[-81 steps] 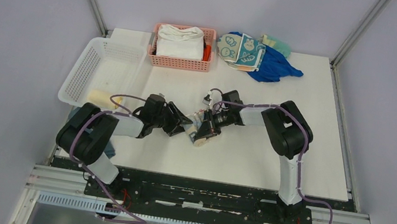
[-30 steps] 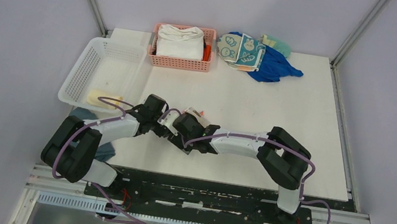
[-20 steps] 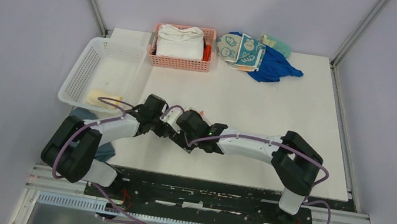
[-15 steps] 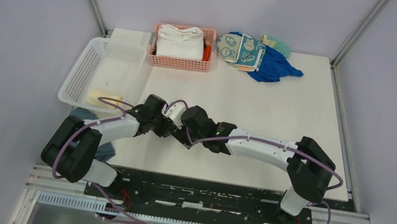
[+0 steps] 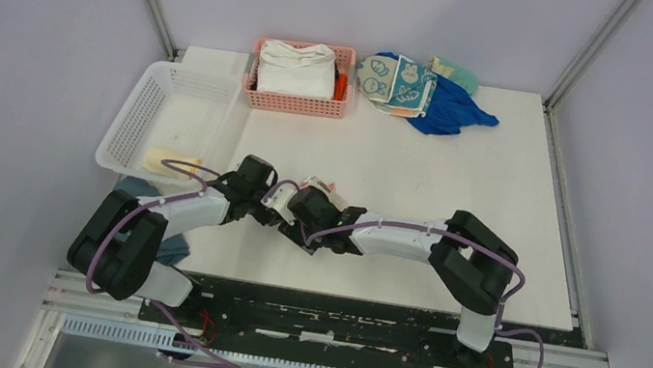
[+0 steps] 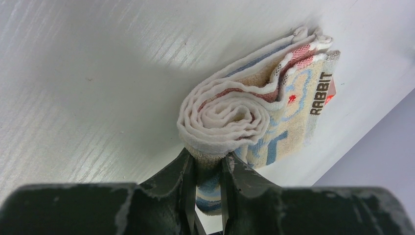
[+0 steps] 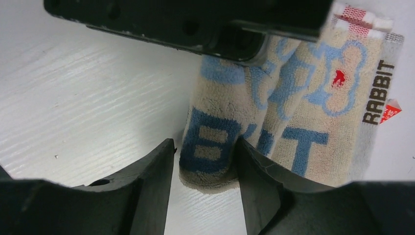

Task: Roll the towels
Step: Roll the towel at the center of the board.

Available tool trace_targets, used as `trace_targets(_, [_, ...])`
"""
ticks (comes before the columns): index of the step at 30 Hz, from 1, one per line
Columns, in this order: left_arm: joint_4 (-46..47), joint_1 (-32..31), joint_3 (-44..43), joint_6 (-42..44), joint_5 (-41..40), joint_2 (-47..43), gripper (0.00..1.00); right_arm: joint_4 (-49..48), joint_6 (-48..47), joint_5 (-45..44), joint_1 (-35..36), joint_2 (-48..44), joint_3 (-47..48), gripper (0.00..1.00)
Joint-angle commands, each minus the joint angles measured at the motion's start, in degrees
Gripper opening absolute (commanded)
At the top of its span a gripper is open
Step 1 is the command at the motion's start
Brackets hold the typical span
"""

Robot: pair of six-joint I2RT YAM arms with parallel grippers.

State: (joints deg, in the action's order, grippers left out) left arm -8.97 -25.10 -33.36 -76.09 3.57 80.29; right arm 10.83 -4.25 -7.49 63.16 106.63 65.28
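Observation:
The beige towel with black "RABBIT" lettering (image 6: 244, 117) is rolled into a spiral with a loose flap, just above the white table. My left gripper (image 6: 208, 164) is shut on the roll's lower edge. My right gripper (image 7: 205, 156) stands open astride the roll's end (image 7: 210, 147): the right finger touches the cloth and a gap shows beside the left finger. From above, both grippers meet at the front left of the table (image 5: 294, 210), and only a scrap of the towel (image 5: 317, 185) shows. A yellow rolled towel (image 5: 165, 162) lies in the white basket. A rabbit-face towel (image 5: 395, 79) lies at the back.
The white basket (image 5: 169, 102) stands at the back left and a pink basket (image 5: 296, 101) holding a thick white folded cloth (image 5: 296, 67) beside it. A blue cloth (image 5: 451, 110) lies under the rabbit-face towel. A dark cloth (image 5: 177, 245) hangs by the left arm's base.
Both grippers and the towel have moved left since the earliest frame. Over the last second the right arm stretched out to the right and drew back, and its jaws narrowed a little.

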Motion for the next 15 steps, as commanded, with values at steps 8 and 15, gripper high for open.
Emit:
trace_targets(8, [1.1, -0.2, 1.9, -2.8, 1.7, 0.0, 0.15, 4.4, -0.3, -2.1, 0.2, 9.6, 2.1, 0.58])
trace_targets(15, [3.1, 1.1, 3.1, -2.1, 2.9, -2.1, 0.28, 7.2, 0.4, -4.5, -0.4, 11.7, 2.3, 0.2])
